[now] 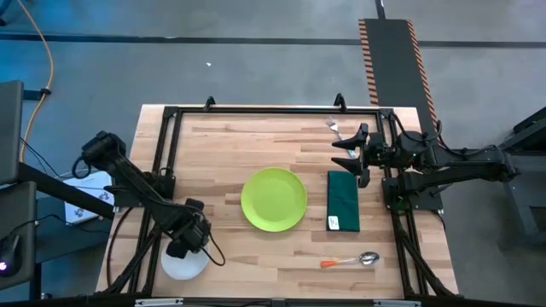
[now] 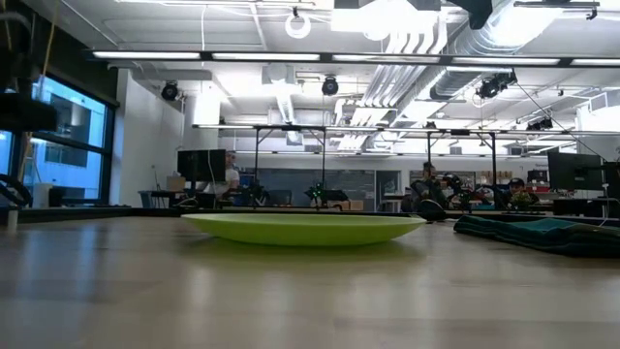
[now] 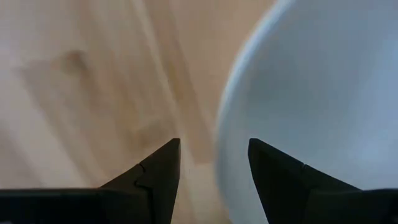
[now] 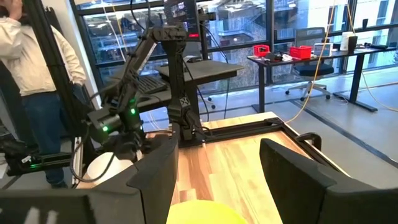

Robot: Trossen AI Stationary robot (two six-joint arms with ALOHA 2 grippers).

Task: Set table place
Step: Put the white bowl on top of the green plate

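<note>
High view: left gripper (image 1: 183, 246) over white bowl (image 1: 183, 264) at table's (image 1: 222, 153) near-left corner. Left wrist view alone shows fingers (image 3: 155, 180) parted, straddling the rim. Right gripper (image 1: 351, 152) open beside napkin (image 1: 343, 200); plate (image 1: 274, 199) central.

A robotics lab in an open industrial office: exposed ceiling ducts (image 2: 426, 39) and strip lights hang over rows of monitors (image 2: 199, 165), and desks (image 4: 311, 59) stand by tall windows (image 4: 124, 31). A butcher-block bench (image 1: 281, 141) sits on grey concrete floor (image 1: 256, 51) with hazard-striped tape (image 1: 369, 64).
</note>
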